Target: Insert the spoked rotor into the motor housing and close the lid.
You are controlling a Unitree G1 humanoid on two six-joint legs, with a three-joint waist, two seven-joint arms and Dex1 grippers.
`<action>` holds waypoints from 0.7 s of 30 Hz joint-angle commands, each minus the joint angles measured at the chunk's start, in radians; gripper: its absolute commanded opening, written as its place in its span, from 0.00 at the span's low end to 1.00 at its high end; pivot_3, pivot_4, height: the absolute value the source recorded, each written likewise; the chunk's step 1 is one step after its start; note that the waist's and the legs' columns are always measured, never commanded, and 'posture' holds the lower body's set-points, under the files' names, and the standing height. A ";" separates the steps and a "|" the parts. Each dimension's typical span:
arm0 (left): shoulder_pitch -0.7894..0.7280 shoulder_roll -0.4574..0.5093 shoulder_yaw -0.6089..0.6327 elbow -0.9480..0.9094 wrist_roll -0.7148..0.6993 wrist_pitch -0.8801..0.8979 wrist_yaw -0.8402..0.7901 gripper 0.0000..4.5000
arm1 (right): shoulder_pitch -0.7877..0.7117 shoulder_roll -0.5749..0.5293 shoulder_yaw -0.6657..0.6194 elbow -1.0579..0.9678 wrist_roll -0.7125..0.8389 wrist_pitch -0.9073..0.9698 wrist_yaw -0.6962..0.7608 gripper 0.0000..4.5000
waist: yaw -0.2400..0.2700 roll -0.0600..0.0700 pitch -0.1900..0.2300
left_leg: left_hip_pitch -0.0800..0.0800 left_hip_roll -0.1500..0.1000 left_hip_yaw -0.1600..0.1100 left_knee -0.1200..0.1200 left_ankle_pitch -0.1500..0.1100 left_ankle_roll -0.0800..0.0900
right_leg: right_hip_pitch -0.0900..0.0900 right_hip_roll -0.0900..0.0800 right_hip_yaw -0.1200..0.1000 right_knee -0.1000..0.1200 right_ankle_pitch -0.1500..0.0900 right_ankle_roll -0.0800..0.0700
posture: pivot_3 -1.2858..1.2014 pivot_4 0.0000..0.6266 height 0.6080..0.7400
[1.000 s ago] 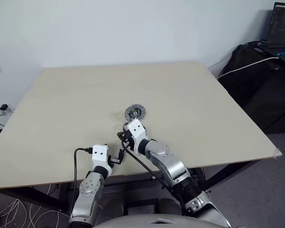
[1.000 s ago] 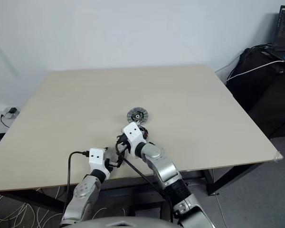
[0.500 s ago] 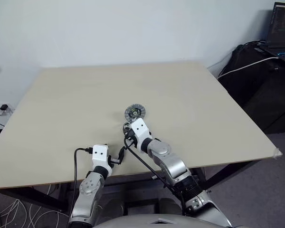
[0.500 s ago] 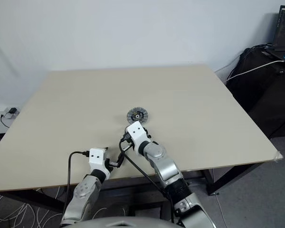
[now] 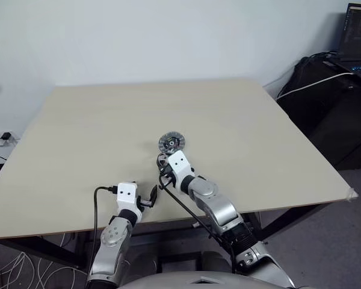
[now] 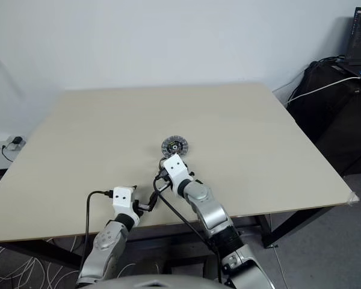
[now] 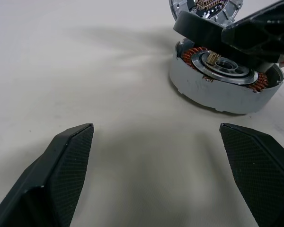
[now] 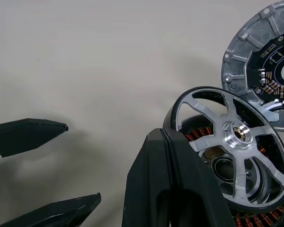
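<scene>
The spoked rotor hangs tilted over the motor housing, its lower edge just above the copper coils, pinched at the rim by the closed right hand. The lid lies open flat on the desk just behind the housing. To seat the rotor well, I would level it, line its hub up with the silver centre, then lower it straight. The left hand waits open near the housing, touching nothing.
</scene>
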 commanded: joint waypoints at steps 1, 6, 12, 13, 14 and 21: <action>-0.019 -0.002 -0.002 -0.022 0.006 -0.015 0.003 1.00 | -0.005 -0.010 -0.019 -0.028 -0.003 0.011 -0.002 0.01 | 0.000 0.000 0.000 | 0.000 0.000 0.000 0.000 0.000 0.000 | 0.000 0.000 0.000 0.000 0.000 0.000 | 0.52 0.00 1.00; -0.021 -0.003 0.000 -0.021 0.004 -0.017 0.003 1.00 | 0.006 -0.018 -0.011 -0.054 0.010 0.014 0.028 0.01 | -0.001 0.000 0.000 | 0.000 0.000 0.000 0.000 0.000 0.000 | 0.000 0.000 0.000 0.000 0.000 0.000 | 0.52 0.00 1.00; -0.027 -0.002 0.009 -0.021 0.000 -0.028 0.005 1.00 | 0.027 -0.032 -0.012 -0.113 0.045 -0.004 0.086 0.01 | -0.001 0.000 0.000 | 0.000 0.000 0.000 -0.001 0.000 0.000 | -0.001 0.000 0.000 0.000 0.000 0.000 | 0.52 0.00 1.00; -0.031 -0.001 0.014 -0.021 -0.002 -0.031 0.005 1.00 | 0.033 -0.034 -0.015 -0.130 0.056 -0.011 0.098 0.01 | -0.001 0.000 0.000 | 0.000 0.000 0.000 -0.001 0.000 0.000 | -0.001 0.000 0.000 0.000 0.000 0.000 | 0.52 0.00 1.00; -0.034 0.000 0.018 -0.021 -0.005 -0.033 0.004 1.00 | 0.039 -0.036 -0.020 -0.148 0.068 -0.018 0.110 0.01 | 0.000 0.000 0.000 | 0.000 0.000 0.000 0.000 0.000 0.000 | -0.001 0.000 0.000 0.000 0.000 0.000 | 0.52 0.00 1.00; -0.063 0.024 0.035 -0.031 -0.016 -0.040 -0.027 1.00 | 0.057 -0.032 -0.100 -0.226 0.103 -0.046 0.062 0.01 | 0.000 0.000 0.000 | 0.000 0.000 0.000 0.000 0.000 0.000 | -0.001 0.000 0.000 0.000 0.000 0.000 | 0.52 0.00 1.00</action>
